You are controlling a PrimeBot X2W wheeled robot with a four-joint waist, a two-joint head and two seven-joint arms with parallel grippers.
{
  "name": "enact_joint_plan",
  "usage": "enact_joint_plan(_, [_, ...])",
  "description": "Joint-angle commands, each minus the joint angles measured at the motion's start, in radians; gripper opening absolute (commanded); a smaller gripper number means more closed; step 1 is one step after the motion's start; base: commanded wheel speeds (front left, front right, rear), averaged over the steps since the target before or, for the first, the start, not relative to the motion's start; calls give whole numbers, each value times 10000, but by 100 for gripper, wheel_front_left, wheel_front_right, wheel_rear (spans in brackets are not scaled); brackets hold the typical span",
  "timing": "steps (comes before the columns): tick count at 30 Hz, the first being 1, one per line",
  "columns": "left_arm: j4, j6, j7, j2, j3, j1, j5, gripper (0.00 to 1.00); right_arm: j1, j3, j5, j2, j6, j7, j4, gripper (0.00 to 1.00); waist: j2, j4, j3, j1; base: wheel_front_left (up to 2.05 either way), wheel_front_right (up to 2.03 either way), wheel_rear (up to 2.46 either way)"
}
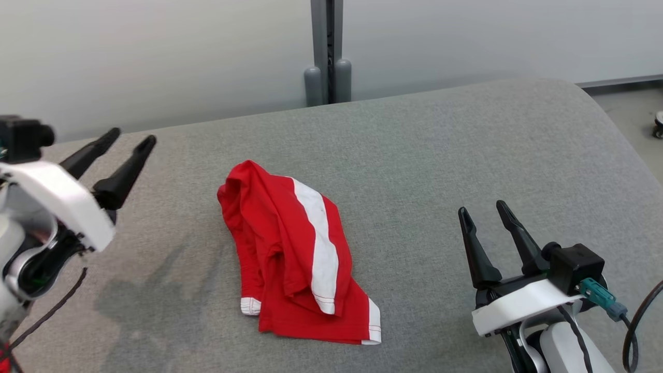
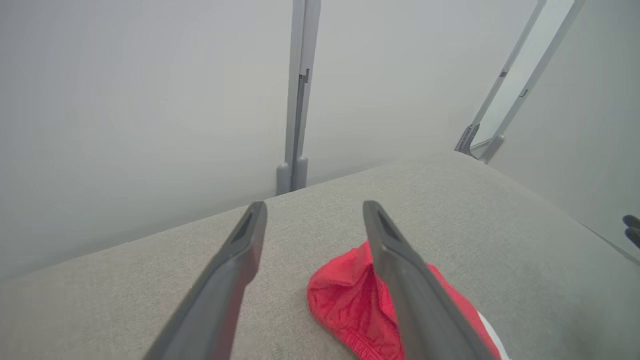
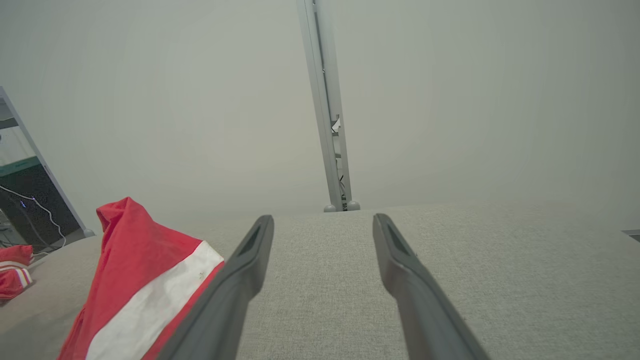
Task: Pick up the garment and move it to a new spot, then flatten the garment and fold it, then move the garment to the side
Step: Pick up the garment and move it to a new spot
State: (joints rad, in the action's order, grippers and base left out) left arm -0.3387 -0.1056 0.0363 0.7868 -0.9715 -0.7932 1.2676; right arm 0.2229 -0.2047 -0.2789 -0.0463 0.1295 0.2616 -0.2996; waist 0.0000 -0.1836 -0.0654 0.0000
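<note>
Garment (image 1: 298,254) is lying crumpled, likely soft and light.
Left claw (image 1: 132,136) and right claw (image 1: 481,209) are gaping wide, empty; hem corners (image 1: 370,331) are probably offering the best pinch.

The head view looks forward and down from high over the near side of the bench (image 1: 440,145). It takes in most of the bench top, up to the grey wall and the post (image 1: 327,52) behind it. The left wrist view sits low behind the left tool (image 1: 132,135) and looks along its fingers across the bench toward that wall, well to the left of the garment (image 1: 290,248). The right wrist view sits low behind the right tool (image 1: 481,207) and faces the same wall, with the garment near its left edge. All three views share the garment, the bench top and the post.
</note>
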Motion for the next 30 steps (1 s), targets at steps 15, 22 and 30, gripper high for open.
enact_joint_plan(15, [2409,2462,2280,600,3042,3841,-617,100,-295,469,234,-75,24,36,219,100,0,595,247,0,0,0,0])
enact_joint_plan(22, [3271,2608,2289,-880,5938,6561,-2485,100,-464,568,158,-79,24,36,329,100,0,782,270,0,0,0,0])
enact_joint_plan(30, [3606,2262,2291,-2826,8044,8406,-4780,100,-805,823,239,-76,24,36,707,100,0,944,336,0,0,0,0])
